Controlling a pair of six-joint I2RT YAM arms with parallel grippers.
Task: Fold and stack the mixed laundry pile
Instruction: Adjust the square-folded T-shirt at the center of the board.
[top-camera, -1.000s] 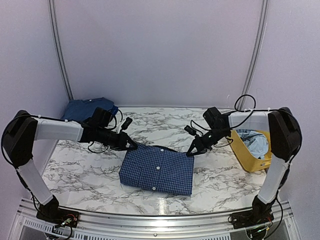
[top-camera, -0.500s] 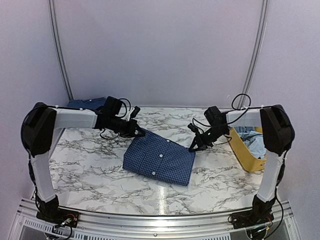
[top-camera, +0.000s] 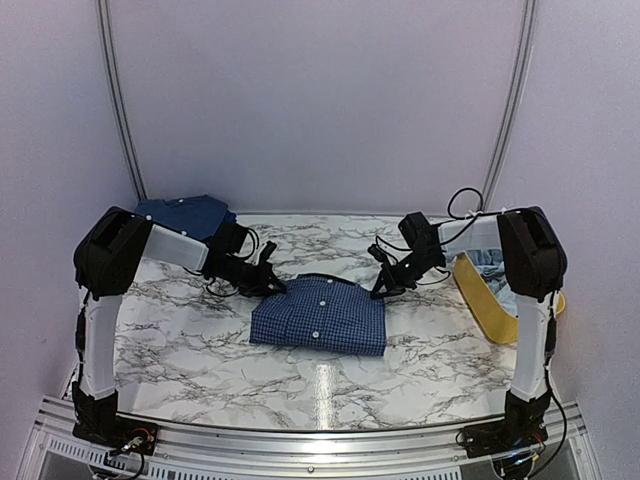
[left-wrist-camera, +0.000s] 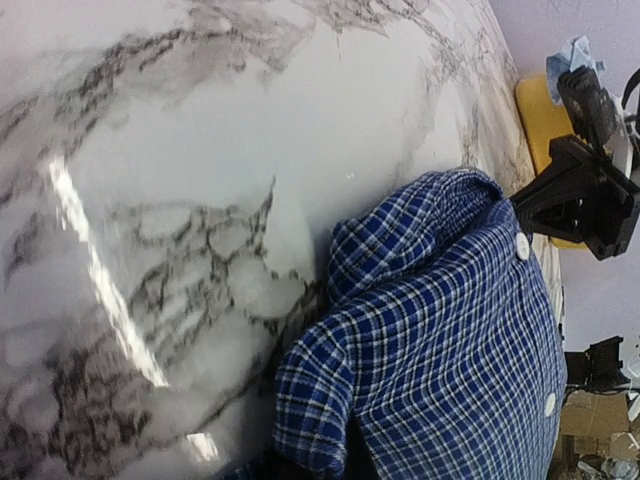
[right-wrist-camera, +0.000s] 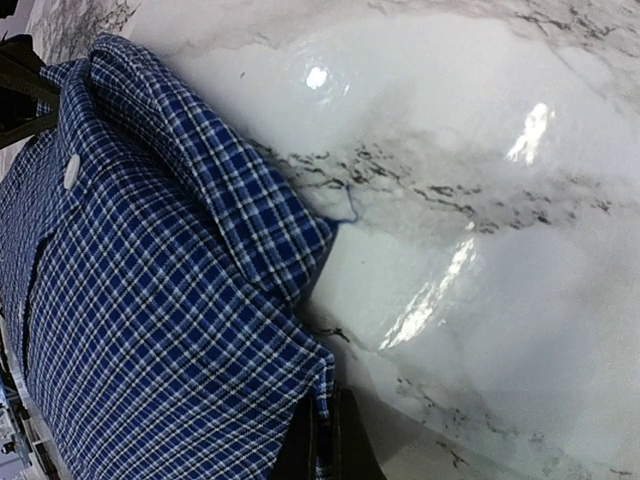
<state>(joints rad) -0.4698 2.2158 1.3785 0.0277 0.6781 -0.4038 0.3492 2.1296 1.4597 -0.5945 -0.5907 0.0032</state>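
A navy small-check button-up shirt (top-camera: 320, 315) lies folded in a rectangle mid-table, buttons up. My left gripper (top-camera: 278, 287) is shut on its far left corner; in the left wrist view the checked cloth (left-wrist-camera: 450, 340) bunches over the jaws (left-wrist-camera: 330, 468). My right gripper (top-camera: 379, 291) is shut on the far right corner, and the shirt's edge (right-wrist-camera: 150, 300) runs down between its dark fingers (right-wrist-camera: 350, 445). A solid dark-blue piece (top-camera: 185, 214) sits folded at the back left corner. A light-blue garment (top-camera: 497, 272) lies in the tub.
A yellow plastic tub (top-camera: 487, 305) stands tilted at the right edge of the marble table (top-camera: 180, 340), just beyond my right arm. White walls close the back and both sides.
Both grippers have moved toward the back of the table, and the checked shirt has slid with them. The left jaws have finished closing on the corner.
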